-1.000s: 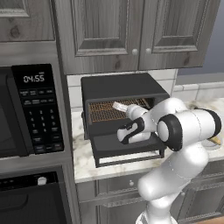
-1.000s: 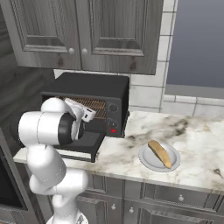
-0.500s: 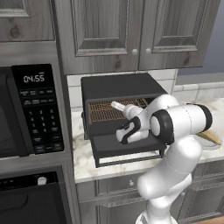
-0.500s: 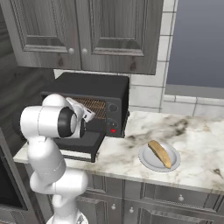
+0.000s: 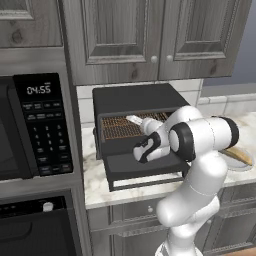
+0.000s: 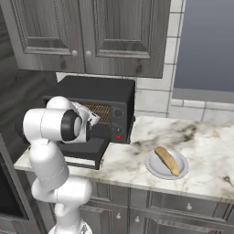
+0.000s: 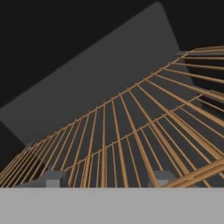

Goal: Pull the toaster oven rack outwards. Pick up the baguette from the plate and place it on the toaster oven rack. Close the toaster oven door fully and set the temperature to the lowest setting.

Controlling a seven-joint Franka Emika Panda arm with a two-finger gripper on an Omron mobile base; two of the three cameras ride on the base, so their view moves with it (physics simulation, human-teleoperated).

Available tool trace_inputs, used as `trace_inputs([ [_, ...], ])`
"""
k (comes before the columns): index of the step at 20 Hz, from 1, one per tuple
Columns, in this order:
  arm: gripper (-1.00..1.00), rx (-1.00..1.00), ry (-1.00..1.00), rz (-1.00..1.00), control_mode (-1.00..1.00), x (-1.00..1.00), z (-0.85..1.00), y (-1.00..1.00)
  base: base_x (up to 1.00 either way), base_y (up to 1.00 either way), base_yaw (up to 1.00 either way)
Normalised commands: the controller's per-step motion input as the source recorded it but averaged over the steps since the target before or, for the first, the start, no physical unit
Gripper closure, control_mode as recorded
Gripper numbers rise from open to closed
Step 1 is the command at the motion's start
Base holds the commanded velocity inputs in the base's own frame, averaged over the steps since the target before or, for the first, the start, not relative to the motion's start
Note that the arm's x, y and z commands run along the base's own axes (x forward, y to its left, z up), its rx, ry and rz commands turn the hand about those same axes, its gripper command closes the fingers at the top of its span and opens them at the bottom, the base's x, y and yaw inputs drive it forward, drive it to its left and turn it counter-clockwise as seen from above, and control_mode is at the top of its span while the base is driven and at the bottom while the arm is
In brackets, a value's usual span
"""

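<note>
The microwave (image 5: 35,130) clock reads 04:55, the hand (image 7: 105,179) sits over the toaster oven rack (image 7: 131,140) inside the toaster oven (image 6: 103,98), its grip hard to judge, and the arm half-hides the baguette (image 6: 167,160) near the surface's right edge.

The matte black toaster oven (image 5: 135,97) sat on the marble surface (image 6: 201,146) with its dark grey door (image 5: 145,167) dropped open and lying flat toward 6 o'clock. Its copper-brown wire rack (image 5: 120,127) lay level inside the cavity. At 3 o'clock from the oven, well apart, the tan baguette (image 6: 166,160) lay slantwise across the small white plate (image 6: 155,168).
</note>
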Motion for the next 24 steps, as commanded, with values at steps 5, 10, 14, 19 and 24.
trace_inputs([
  [5,1.0,0.0,-0.01,0.0,-1.0,-0.15,0.0,0.0,0.0,0.0,0.0],
  [10,1.0,0.0,-0.01,0.0,-1.0,-0.76,0.0,-0.02,0.0,0.0,0.0],
  [14,1.0,0.0,0.0,-0.06,-1.0,-1.0,0.0,-0.22,0.0,0.0,0.0],
  [19,1.0,0.0,0.0,-0.06,-1.0,-1.0,0.0,-0.23,0.0,0.0,0.0],
  [24,1.0,0.0,0.0,-0.09,-1.0,-1.0,-0.08,-0.33,0.0,0.0,0.0],
])
